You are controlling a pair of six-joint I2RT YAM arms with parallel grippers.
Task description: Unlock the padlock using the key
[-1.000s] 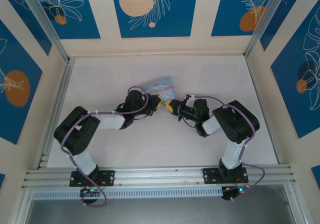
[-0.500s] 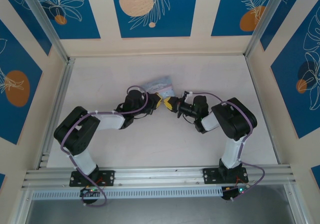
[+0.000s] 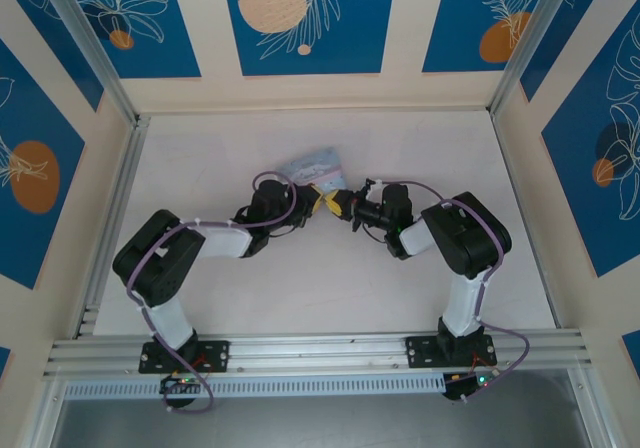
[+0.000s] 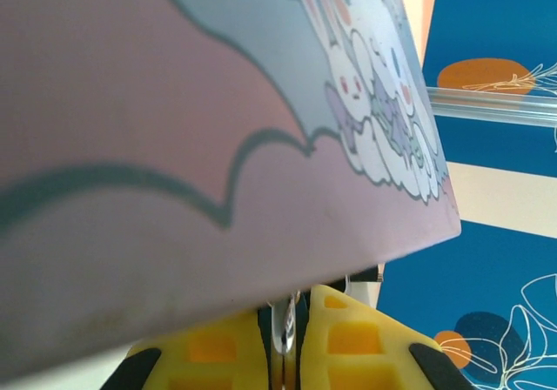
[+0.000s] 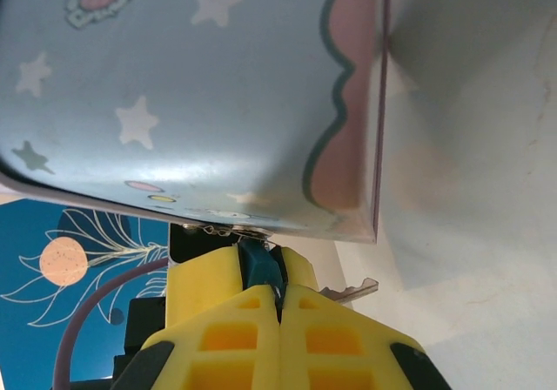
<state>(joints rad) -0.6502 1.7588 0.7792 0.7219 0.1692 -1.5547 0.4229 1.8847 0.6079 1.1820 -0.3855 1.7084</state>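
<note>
Table [image 3: 300, 288]: pale top inside a blue-and-cream booth, with both arms reaching to its middle.
Tin [image 3: 315, 166]: pale blue with cartoon print, tilted, just beyond the point where the two grippers meet.
Left gripper [image 3: 318, 203]: yellow fingers almost fully closed, pinching the small metal padlock and pointing towards the right gripper.
Right gripper [image 3: 341, 206]: yellow fingers pressed together and clamped on the thin key, tip to tip with the left gripper.
Padlock [image 5: 258, 264]: small metal body held between the left gripper's fingertips, hard against the tin's lower edge. Whether it is hooked to the tin cannot be told.
Key [image 4: 283, 329]: a thin grey blade at the right gripper's fingertips, just under the tin's rim.
</note>
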